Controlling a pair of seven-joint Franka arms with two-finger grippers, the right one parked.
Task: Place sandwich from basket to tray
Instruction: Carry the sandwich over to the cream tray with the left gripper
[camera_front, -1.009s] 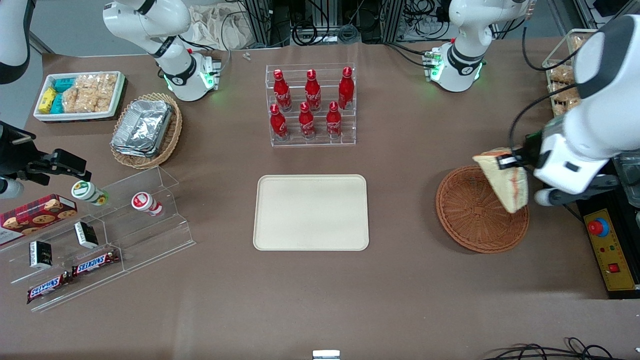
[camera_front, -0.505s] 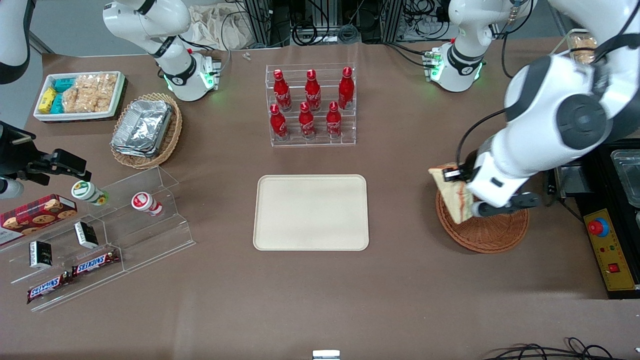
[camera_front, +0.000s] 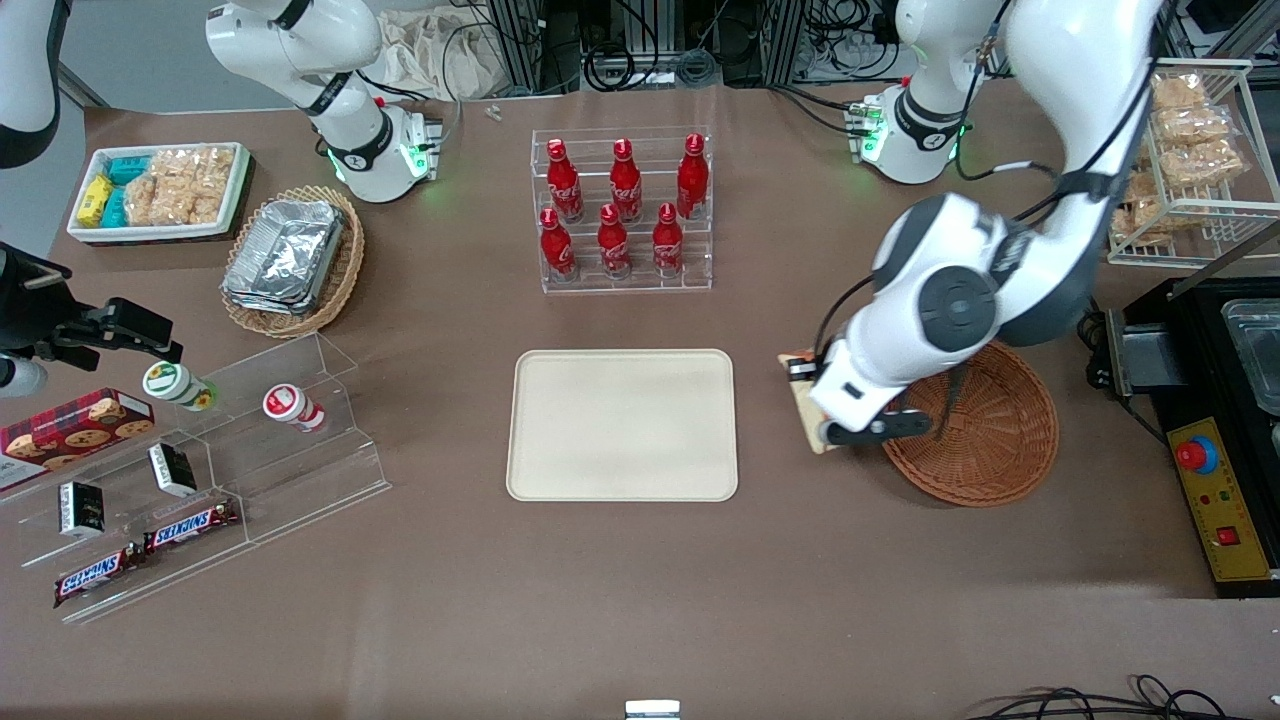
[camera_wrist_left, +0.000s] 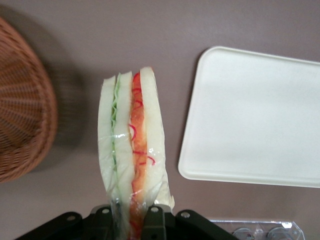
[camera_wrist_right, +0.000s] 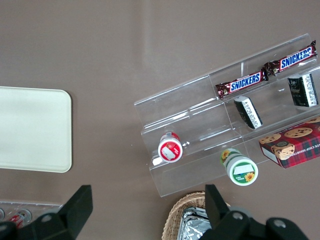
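My left gripper (camera_front: 812, 400) is shut on the sandwich (camera_wrist_left: 131, 150), a plastic-wrapped wedge of pale bread with green and red-orange filling. It hangs in the air over bare table between the reddish-brown basket (camera_front: 990, 440) and the cream tray (camera_front: 622, 424). In the front view only a thin edge of the sandwich (camera_front: 800, 405) shows beside the arm. The wrist view has the basket (camera_wrist_left: 20, 130) on one side of the sandwich and the tray (camera_wrist_left: 255, 120) on the other, both empty. My gripper (camera_wrist_left: 131, 220) pinches the sandwich at its narrow end.
A clear rack of red bottles (camera_front: 622, 210) stands farther from the front camera than the tray. Toward the parked arm's end sit a tan basket with foil containers (camera_front: 292, 258), a white snack bin (camera_front: 160, 190) and a clear stepped stand (camera_front: 200, 470). A black unit (camera_front: 1225, 400) lies beside the basket.
My left gripper has carried the sandwich from above the basket, across its rim, toward the tray. The basket now lies uncovered and empty.
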